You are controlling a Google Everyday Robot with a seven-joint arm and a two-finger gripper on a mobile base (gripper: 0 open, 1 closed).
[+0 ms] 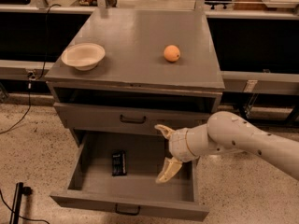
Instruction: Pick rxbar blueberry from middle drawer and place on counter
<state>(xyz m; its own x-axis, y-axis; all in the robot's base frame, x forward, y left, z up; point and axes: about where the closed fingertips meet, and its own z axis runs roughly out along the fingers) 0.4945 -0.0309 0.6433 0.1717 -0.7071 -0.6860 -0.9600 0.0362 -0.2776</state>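
Note:
The rxbar blueberry (118,163), a small dark wrapper with pale print, lies flat on the bare floor of the pulled-out middle drawer (93,183), left of centre. My gripper (164,151) hangs over the right part of that drawer, to the right of the bar and apart from it. Its two pale fingers are spread and hold nothing. The counter (135,45) is the grey cabinet top above.
A pale bowl (83,55) sits at the counter's left and a round orange fruit (172,53) at its right. A closed drawer (132,119) with a dark handle sits above the open one. Long black-fronted benches (261,41) flank the cabinet. A black cable (18,120) runs over the speckled floor at left.

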